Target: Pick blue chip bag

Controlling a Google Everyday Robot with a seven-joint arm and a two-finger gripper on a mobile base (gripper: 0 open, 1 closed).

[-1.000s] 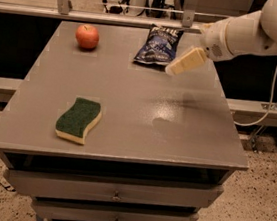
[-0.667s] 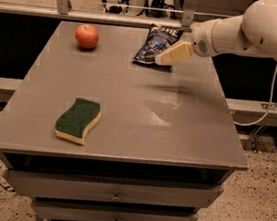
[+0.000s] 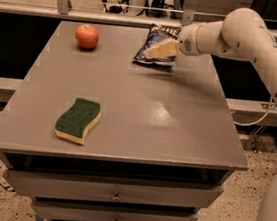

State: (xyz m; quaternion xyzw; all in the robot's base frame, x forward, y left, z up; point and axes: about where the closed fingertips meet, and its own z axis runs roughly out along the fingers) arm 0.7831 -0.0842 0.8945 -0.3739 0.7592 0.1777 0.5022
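The blue chip bag (image 3: 151, 57) is a crinkled dark-blue foil bag with white lettering, lying at the far middle of the grey table (image 3: 126, 126). My gripper (image 3: 153, 51) reaches in from the right on a white arm and sits right over the bag, its cream fingers (image 3: 162, 49) pointing left across the bag's middle and hiding part of it.
A red apple (image 3: 87, 36) stands at the far left of the table. A green-and-yellow sponge (image 3: 78, 120) lies near the front left. Drawers sit under the table's front edge. A metal rail runs behind the table.
My gripper has moved left and toward the far edge, from beside the bag's right edge to over the bag itself. The bag, apple and sponge have not moved.
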